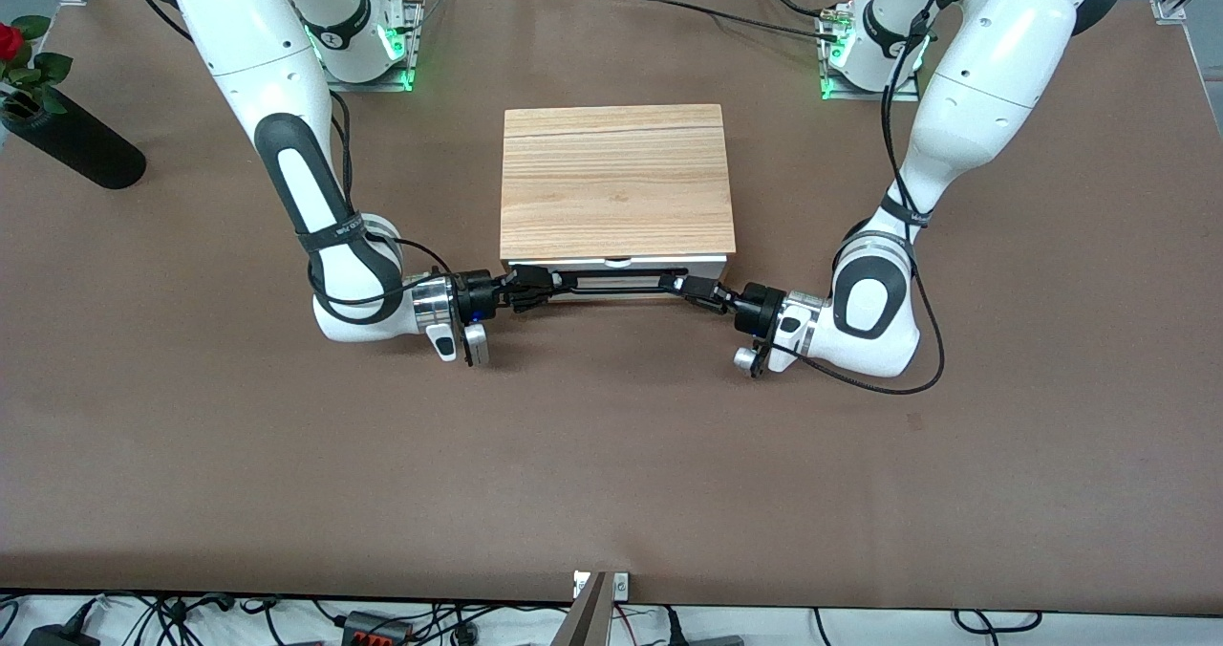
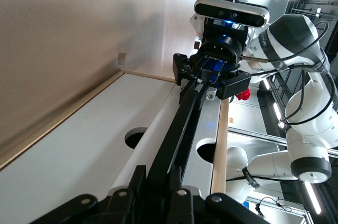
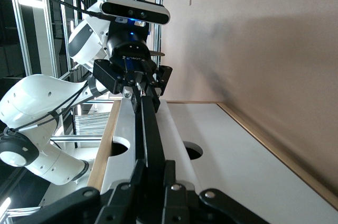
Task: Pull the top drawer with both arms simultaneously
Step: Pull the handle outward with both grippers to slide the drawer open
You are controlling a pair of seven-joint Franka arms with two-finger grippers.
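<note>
While the top drawer [image 1: 616, 266] sits nearly closed under the cabinet top [image 1: 616, 180], left gripper [image 1: 696, 290] and right gripper [image 1: 524, 294] clamp its stiff handle [image 1: 611, 285] ends; likely light, sliding evenly.

You can see only a thin white strip of the top drawer [image 1: 616, 266] under the cabinet's wood top [image 1: 616, 183]. Each wrist view cuts off its own end effector's fingers at the frame edge.
</note>
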